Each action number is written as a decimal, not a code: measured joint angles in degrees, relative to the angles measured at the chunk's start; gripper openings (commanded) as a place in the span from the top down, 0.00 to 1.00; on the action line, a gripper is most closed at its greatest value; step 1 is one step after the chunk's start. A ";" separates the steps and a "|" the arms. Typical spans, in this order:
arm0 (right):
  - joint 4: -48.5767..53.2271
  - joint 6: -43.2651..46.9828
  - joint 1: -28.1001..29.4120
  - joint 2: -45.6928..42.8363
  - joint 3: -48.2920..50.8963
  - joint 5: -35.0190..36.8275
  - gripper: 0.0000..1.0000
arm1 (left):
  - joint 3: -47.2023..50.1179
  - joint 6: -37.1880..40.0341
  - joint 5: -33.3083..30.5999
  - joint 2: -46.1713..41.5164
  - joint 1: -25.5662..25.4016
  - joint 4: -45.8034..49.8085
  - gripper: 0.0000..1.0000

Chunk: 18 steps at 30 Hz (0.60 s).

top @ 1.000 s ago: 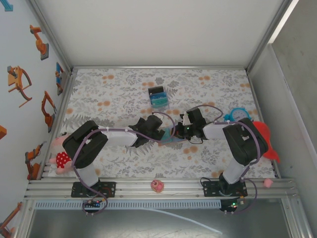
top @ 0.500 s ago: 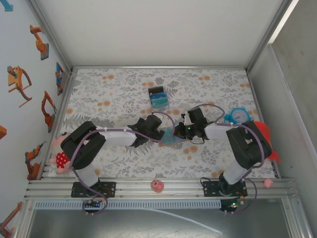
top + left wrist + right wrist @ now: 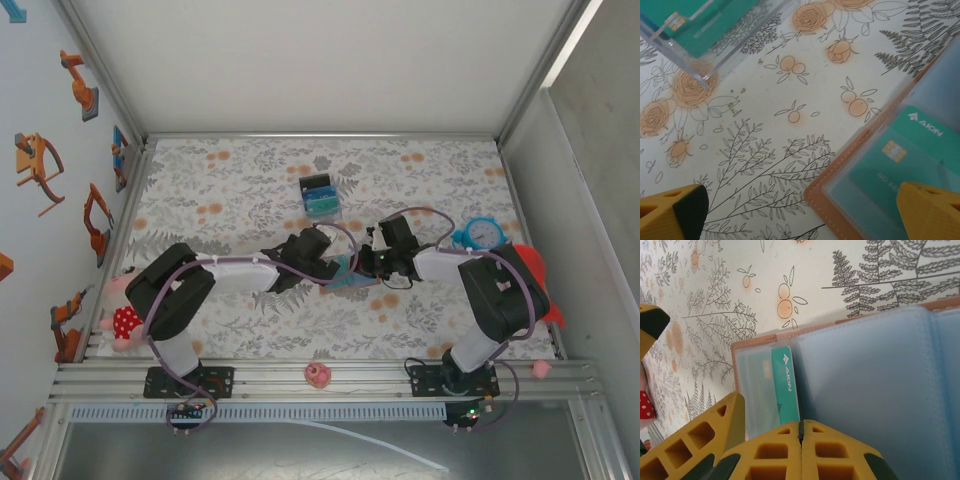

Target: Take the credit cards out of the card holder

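The card holder (image 3: 352,281) lies open on the flowered cloth between my two grippers, tan-brown at the edge (image 3: 839,186) with blue-grey pockets (image 3: 880,370). A teal credit card (image 3: 912,150) sits in its clear end pocket, with the strip bearing the logo (image 3: 786,385) sticking out. My left gripper (image 3: 800,206) is open and straddles the holder's corner, one finger over the cloth and the other over the card pocket. My right gripper (image 3: 801,426) is shut, its tips on the lining just beside the card. I see nothing between its fingers.
A clear box (image 3: 320,197) holding teal and blue cards (image 3: 700,30) stands farther back. A blue alarm clock (image 3: 483,231) and a red toy (image 3: 540,285) are at the right. A doll (image 3: 120,312) lies at the left edge, a pink ball (image 3: 318,374) on the front rail.
My left gripper has slid a little to the right, closer over the card holder's end. The right gripper has stayed shut on the lining.
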<state>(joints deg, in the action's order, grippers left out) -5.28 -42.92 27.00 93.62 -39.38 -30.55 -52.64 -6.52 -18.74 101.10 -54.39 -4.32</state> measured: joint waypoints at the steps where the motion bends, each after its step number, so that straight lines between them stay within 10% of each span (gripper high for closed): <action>1: 0.07 0.17 0.00 0.00 -0.04 0.04 1.00 | -0.22 0.02 0.20 0.28 -0.02 0.00 0.03; 18: 2.05 0.90 -1.01 -1.40 -0.59 0.98 0.97 | -0.26 0.83 0.35 1.86 -0.11 0.59 0.03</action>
<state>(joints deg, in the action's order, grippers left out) -3.22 -42.02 26.00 92.23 -39.97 -29.56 -52.90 -5.69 -18.39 102.96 -54.50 -3.73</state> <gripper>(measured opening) 0.040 0.968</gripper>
